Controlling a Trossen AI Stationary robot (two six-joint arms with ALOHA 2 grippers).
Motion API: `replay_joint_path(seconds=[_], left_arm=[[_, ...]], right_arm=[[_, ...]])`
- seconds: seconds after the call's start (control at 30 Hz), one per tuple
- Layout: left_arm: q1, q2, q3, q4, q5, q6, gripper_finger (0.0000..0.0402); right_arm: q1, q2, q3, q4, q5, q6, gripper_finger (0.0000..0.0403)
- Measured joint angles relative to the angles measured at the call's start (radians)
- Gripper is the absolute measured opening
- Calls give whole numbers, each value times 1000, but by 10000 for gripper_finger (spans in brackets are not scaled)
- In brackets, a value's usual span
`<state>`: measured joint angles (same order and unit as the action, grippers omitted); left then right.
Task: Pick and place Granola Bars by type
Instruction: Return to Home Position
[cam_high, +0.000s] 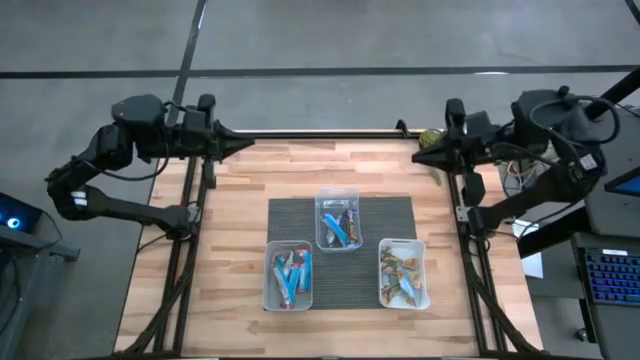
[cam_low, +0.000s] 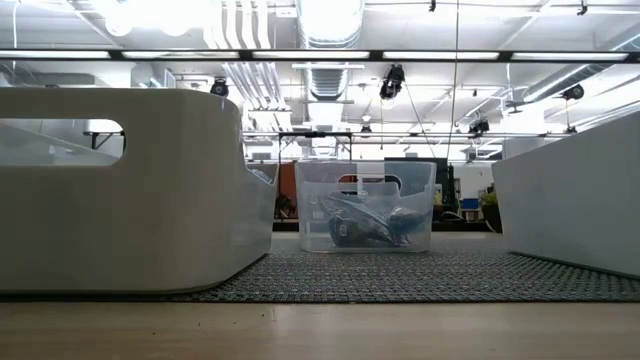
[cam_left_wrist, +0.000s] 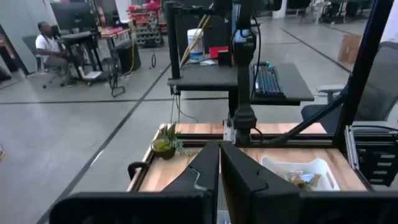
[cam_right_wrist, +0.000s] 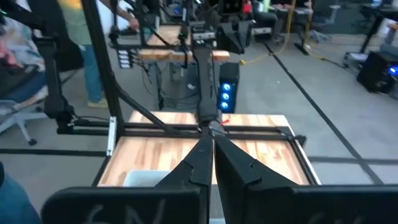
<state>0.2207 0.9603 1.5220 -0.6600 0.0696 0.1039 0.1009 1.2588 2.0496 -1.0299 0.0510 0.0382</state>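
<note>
Granola Bars (cam_high: 338, 228) inside three tubs (cam_high: 336, 191) on mat (cam_high: 290, 222)

Blue and tan Granola Bars (cam_high: 338, 230), dark grey mat (cam_high: 290, 215), light-wood table (cam_high: 250, 170).

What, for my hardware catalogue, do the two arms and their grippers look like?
Both arms are matte black with bulky rounded joint housings and black cables looping alongside. The left gripper and right gripper each taper into two flat, dark, angular fingers.
</note>
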Motion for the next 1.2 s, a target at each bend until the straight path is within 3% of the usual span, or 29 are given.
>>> replay_joint_path(seconds=[0.17, 0.4, 0.6, 0.8, 0.9, 1.07, 1.2], left_arm=[[2, -37, -111, 73, 1, -29, 0], [11, -182, -412, 408, 22, -118, 0], [11, -280, -569, 417, 23, -160, 0], [8, -314, -649, 422, -9, -184, 0], [-12, -300, -690, 439, 29, -197, 0], [-86, -278, -815, 693, 44, -221, 0], [-131, -291, -878, 698, -26, -229, 0]], right_arm=[[-71, -143, -268, 190, -79, 5, 8], [-105, -350, -615, 405, -86, 41, 8], [-118, -492, -840, 472, -86, 79, 8], [-155, -576, -1056, 585, -76, 172, 8], [-176, -599, -1153, 689, -76, 186, 8], [-219, -609, -1259, 769, -82, 195, 8], [-247, -620, -1303, 782, -90, 193, 8]])
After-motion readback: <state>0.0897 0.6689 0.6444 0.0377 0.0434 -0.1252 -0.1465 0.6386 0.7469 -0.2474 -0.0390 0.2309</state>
